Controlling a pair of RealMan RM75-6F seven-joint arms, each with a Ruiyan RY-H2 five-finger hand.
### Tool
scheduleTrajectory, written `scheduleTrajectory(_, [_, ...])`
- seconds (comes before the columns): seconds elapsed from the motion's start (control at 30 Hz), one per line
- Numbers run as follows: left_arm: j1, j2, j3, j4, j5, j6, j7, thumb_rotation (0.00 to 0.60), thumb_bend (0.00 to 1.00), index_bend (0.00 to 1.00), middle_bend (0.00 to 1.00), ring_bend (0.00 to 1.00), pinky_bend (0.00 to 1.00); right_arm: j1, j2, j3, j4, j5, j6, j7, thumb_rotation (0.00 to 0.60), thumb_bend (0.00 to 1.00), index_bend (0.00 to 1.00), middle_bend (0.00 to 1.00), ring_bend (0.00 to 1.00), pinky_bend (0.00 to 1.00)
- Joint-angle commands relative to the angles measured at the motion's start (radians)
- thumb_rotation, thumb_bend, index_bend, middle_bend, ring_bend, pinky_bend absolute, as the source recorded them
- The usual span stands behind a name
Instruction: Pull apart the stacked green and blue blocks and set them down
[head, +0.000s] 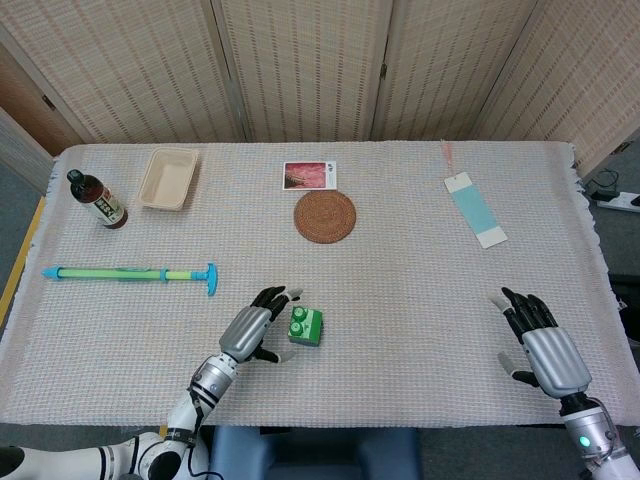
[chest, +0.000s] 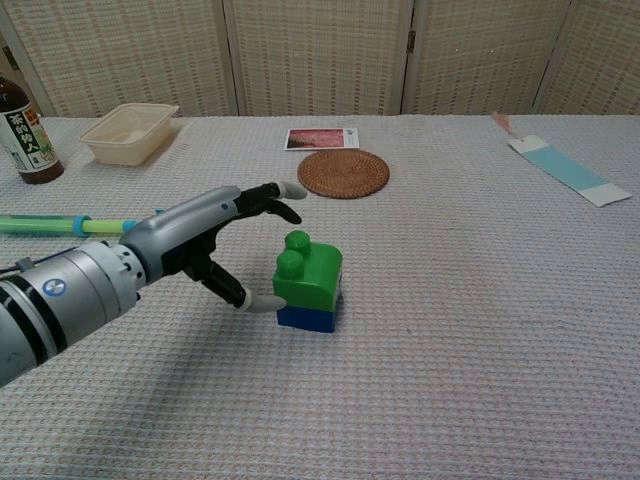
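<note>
Left hand (head: 250, 333) beside green block (head: 306, 325)

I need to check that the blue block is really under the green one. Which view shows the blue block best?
The chest view: it looks from the side, so the blue block shows as a band beneath the green block, beside the left hand. The head view looks down, so the green block hides nearly all of it.

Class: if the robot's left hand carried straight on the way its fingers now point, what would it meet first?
Most likely the green block stacked on the blue block. The left hand is open and points at it, its thumb tip about touching already.
</note>
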Motion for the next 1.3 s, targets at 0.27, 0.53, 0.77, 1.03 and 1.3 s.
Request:
scheduleTrajectory(0.27, [-0.031,-0.042,-0.015,0.105,0.002,-0.012,-0.092,0.6,0.25,0.2,0.27,0.0,0.0,0.007,0.003,0.008,0.009,0.019,-0.017,0.02,0.6,0.41,0.0,0.0,0.0,0.0])
scheduleTrajectory(0.53, [-0.04,-0.054,0.002,0.139,0.02,-0.018,-0.147,0.6,0.25,0.21,0.29,0.0,0.0,0.006,0.005,0.005,0.006,0.014,-0.013,0.024,0.6,0.41,0.0,0.0,0.0,0.0])
scheduleTrajectory(0.77, [-0.041,-0.076,0.007,0.172,0.027,0.0,-0.167,0.6,0.25,0.27,0.36,0.02,0.0,0.006,0.006,0.006,0.008,0.016,-0.015,0.028,0.6,0.41,0.0,0.0,0.0,0.0])
scheduleTrajectory(1.03, [-0.027,-0.118,0.012,0.225,0.061,0.064,-0.22,0.6,0.27,0.44,0.51,0.08,0.0,0.005,0.005,0.005,0.007,0.014,-0.013,0.023,0.6,0.41,0.0,0.0,0.0,0.0])
scheduleTrajectory(1.3, [0.0,-0.15,0.021,0.261,0.098,0.148,-0.263,0.6,0.32,0.59,0.66,0.17,0.0,0.009,0.001,0.004,0.011,0.018,-0.026,0.021,0.6,0.41,0.0,0.0,0.0,0.0])
